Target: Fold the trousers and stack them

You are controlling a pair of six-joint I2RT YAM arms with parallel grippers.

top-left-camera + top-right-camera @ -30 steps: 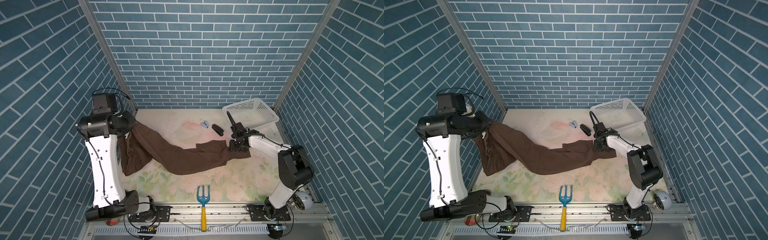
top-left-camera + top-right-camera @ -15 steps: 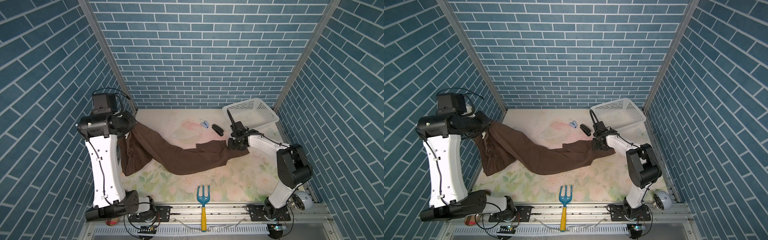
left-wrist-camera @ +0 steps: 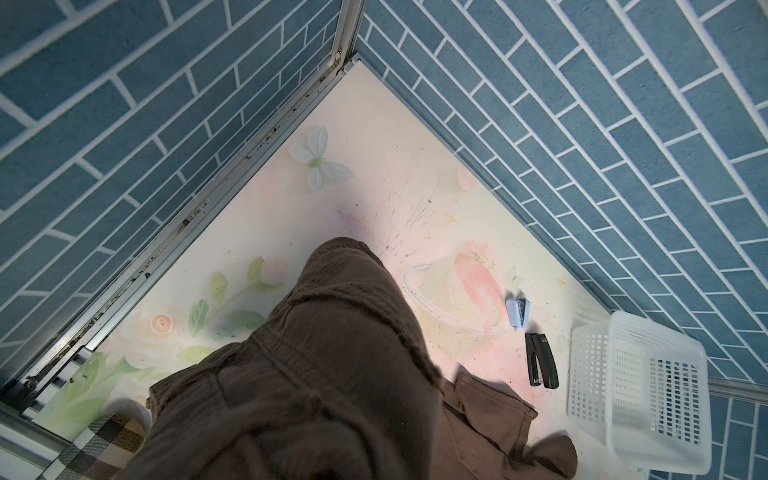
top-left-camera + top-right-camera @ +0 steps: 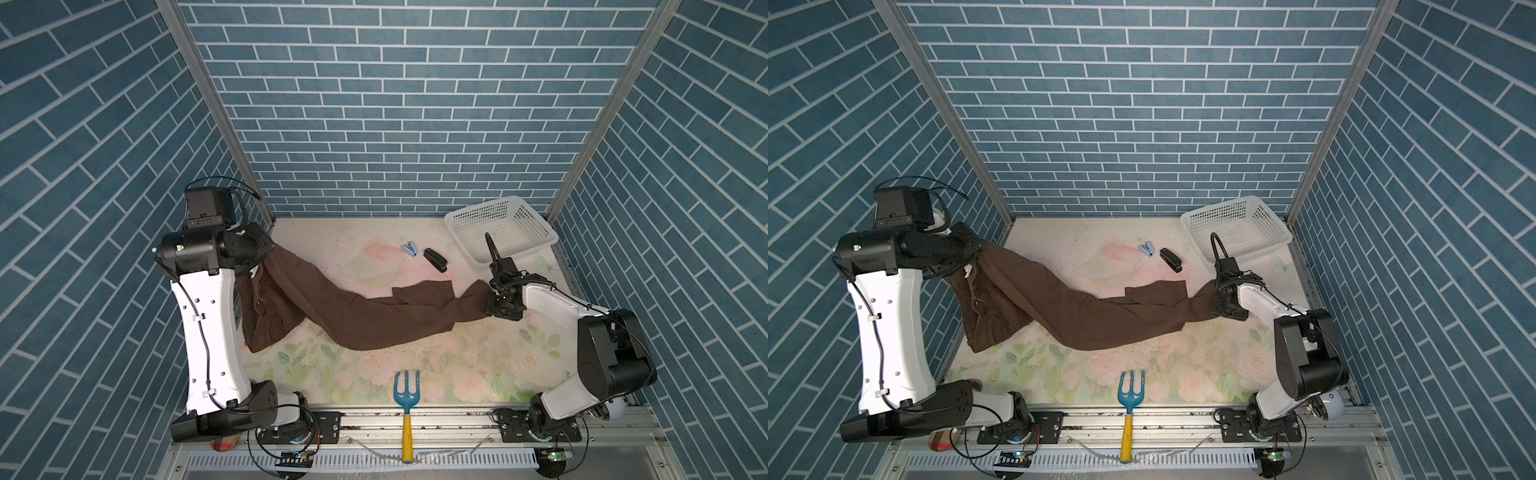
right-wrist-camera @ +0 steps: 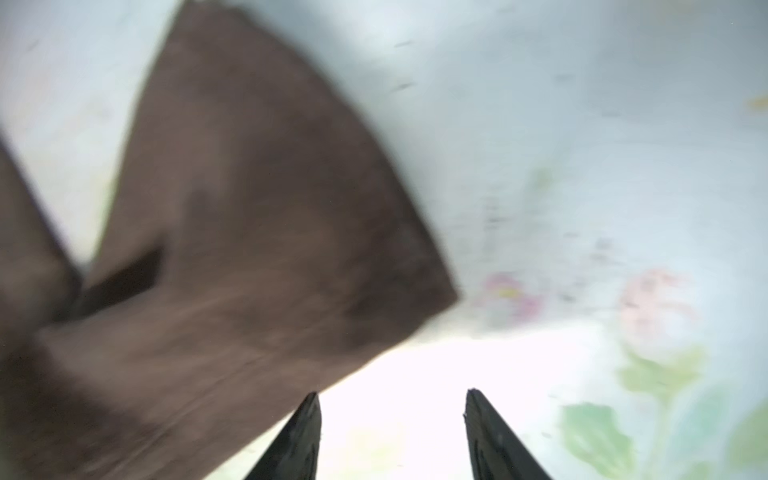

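Right wrist view, blurred: two black fingers (image 5: pixel 299 440) stand apart with bare floral worktop (image 5: pixel 582 208) between them, so the right jaws are open and grip nothing; a hem corner of the dark chocolate-brown fabric trousers (image 5: pixel 249 249) lies just beside one finger. In both top views the trousers (image 4: pixel 365 316) stretch across the worktop: the waist end is raised at the left, where the left jaws are closed on it and cloth hangs from them down to the surface, while the legs lie flat toward the right, their hems reaching the right arm (image 4: pixel 548 307). Left wrist view: gathered waistband cloth (image 3: pixel 311 374) hides the jaws. A small pale-blue stapler (image 4: pixel 409 250) and a black stapler (image 4: pixel 435 259) lie behind the legs, clear of them; a white perforated plastic basket (image 4: pixel 519 245) occupies the far right corner; a blue hand fork with yellow handle (image 4: pixel 407 411) lies at the front edge, well apart from the trousers
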